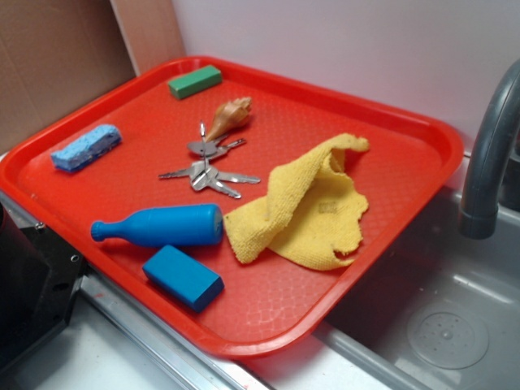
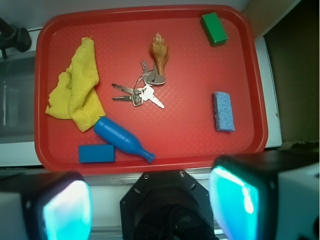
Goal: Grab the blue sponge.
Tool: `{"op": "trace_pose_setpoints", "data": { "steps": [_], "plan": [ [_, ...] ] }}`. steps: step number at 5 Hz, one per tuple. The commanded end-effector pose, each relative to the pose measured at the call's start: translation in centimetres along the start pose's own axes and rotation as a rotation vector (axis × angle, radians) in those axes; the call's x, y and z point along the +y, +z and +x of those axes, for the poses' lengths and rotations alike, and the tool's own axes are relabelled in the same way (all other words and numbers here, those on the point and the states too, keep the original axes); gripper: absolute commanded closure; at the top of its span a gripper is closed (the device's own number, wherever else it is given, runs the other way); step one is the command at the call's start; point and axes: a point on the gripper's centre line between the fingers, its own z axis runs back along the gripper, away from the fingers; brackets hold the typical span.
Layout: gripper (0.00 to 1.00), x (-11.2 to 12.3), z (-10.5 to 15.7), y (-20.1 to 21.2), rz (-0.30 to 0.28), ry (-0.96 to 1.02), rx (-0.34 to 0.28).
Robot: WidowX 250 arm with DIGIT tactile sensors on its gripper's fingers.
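Fingers (image 2: 150,205) spread wide and holding nothing, high above the red tray's (image 2: 150,162) near edge; blue sponge (image 2: 223,111) sits alone by the tray's side rim, so my risk is dropping onto the darker blue block (image 2: 96,153) or blue pin (image 2: 122,139) instead, or clipping that rim.

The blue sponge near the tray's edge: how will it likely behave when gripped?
The blue sponge looks porous, so it probably compresses under the fingers and weighs little. It lies flat and rectangular on the red tray, so it should not roll; its rough surface likely resists slipping.
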Motion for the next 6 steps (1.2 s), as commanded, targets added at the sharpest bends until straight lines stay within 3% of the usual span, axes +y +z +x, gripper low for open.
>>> {"op": "trace_pose_setpoints", "data": {
  "steps": [1,2,3,4,6],
  "plan": [
    [0.0,0.0,0.0,0.0,0.0,0.0,0.0],
    [0.0,4.2,4.5,-5.4,0.054,-0.024,-0.004],
    [0.0,6.3,7.7,-8.2,0.057,-0.101,-0.048],
    [0.0,9.9,7.8,-11.2,0.073,0.025,-0.029],
    [0.0,15.0,4.0,-14.9,0.127,0.326,0.057]
  ]
}}
